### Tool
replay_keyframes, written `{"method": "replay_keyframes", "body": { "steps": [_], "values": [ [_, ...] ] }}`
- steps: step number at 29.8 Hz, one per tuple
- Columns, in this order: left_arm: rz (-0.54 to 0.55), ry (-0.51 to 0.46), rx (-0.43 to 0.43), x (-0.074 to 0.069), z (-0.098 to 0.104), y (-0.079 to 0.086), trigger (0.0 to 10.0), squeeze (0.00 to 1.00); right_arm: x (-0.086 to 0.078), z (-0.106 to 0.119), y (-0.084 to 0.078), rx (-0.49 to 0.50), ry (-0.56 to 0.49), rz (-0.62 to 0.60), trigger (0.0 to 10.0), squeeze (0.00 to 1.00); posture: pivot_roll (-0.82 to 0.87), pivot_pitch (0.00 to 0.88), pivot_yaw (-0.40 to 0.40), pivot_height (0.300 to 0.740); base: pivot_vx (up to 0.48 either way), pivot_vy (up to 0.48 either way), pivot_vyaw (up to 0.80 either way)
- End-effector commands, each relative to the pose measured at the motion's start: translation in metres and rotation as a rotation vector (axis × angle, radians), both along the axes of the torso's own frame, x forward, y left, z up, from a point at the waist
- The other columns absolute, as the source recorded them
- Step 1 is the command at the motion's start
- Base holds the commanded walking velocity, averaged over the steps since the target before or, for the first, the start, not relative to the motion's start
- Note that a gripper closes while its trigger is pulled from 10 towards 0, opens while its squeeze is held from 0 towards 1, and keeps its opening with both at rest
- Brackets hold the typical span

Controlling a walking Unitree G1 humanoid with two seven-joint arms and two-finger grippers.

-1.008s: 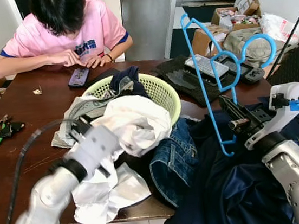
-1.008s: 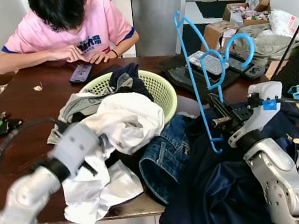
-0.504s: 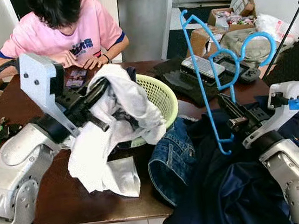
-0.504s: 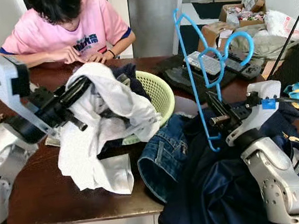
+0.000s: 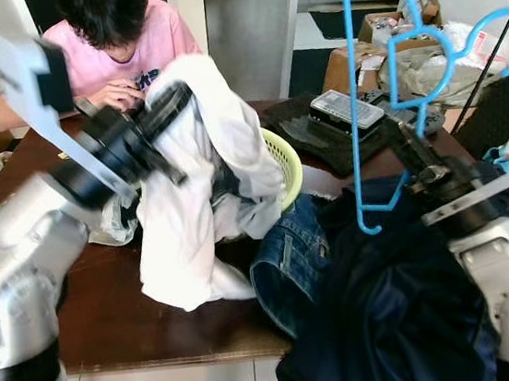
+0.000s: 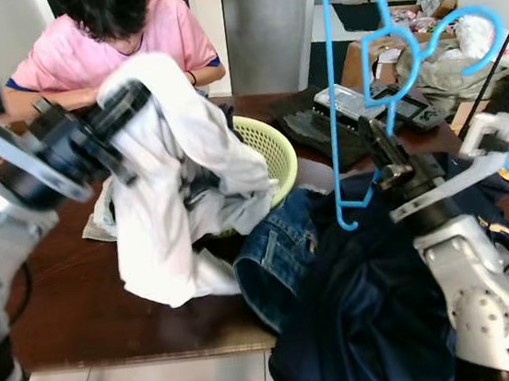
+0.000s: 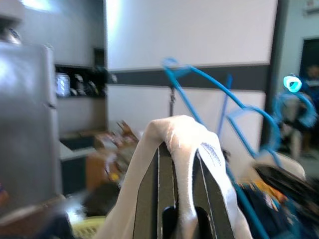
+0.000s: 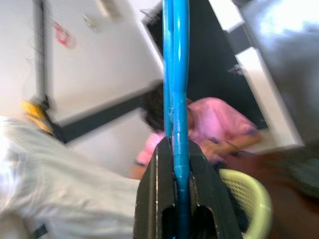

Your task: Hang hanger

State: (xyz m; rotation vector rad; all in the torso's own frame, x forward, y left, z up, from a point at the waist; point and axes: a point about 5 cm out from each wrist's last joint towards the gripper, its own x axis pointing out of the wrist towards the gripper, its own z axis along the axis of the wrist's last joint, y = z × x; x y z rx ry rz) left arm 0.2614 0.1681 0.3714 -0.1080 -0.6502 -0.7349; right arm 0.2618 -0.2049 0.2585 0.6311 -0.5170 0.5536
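Observation:
A blue plastic hanger (image 5: 356, 141) stands upright above the table's right side, its top cut off by the frame. My right gripper (image 5: 413, 145) is shut on its lower stem, and the right wrist view shows the blue bar (image 8: 177, 74) clamped between the fingers (image 8: 154, 189). My left gripper (image 5: 174, 98) is raised over the table's left half, shut on a white garment (image 5: 192, 207) that drapes down from it. In the left wrist view the white cloth (image 7: 184, 139) is folded over the fingers. The hanger and the garment are apart.
A lime-green basket (image 5: 286, 159) with clothes stands mid-table behind the garment. Jeans (image 5: 286, 261) and a dark navy cloth (image 5: 389, 304) lie at the front right. A person in a pink shirt (image 5: 115, 40) sits at the far side of the brown table (image 5: 92, 303). Black devices (image 5: 342, 110) lie behind the hanger.
My left gripper has lifted the white garment up off the pile in the basket. My right gripper has raised the hanger higher, so its top has left the frame.

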Motion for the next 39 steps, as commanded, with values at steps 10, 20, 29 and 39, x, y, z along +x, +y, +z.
{"method": "replay_keyframes", "body": {
  "steps": [10, 20, 29, 39],
  "values": [
    [-0.076, -0.077, -0.05, -0.017, 0.029, 0.003, 10.0, 0.0, -0.008, -0.002, 0.002, -0.031, -0.004, 0.02, 10.0, 0.0, 0.08, 0.041, -0.027, 0.74, -0.351, 0.0, 0.0],
    [-0.113, 0.073, -0.023, -0.001, -0.007, -0.012, 10.0, 0.0, -0.004, -0.006, -0.009, -0.042, 0.056, -0.041, 10.0, 0.0, 0.07, 0.033, -0.017, 0.74, -0.267, 0.0, -0.08],
    [0.09, 0.433, 0.065, 0.029, -0.124, 0.0, 10.0, 0.0, 0.0, -0.015, -0.01, -0.076, 0.11, -0.11, 10.0, 0.0, 0.06, 0.04, -0.014, 0.74, 0.0, 0.0, -0.8],
    [0.213, 0.638, 0.111, 0.027, -0.192, 0.014, 10.0, 0.0, 0.001, -0.018, -0.008, -0.086, 0.134, -0.115, 10.0, 0.0, 0.06, 0.053, -0.015, 0.74, 0.0, 0.0, -0.8]
  ]
}}
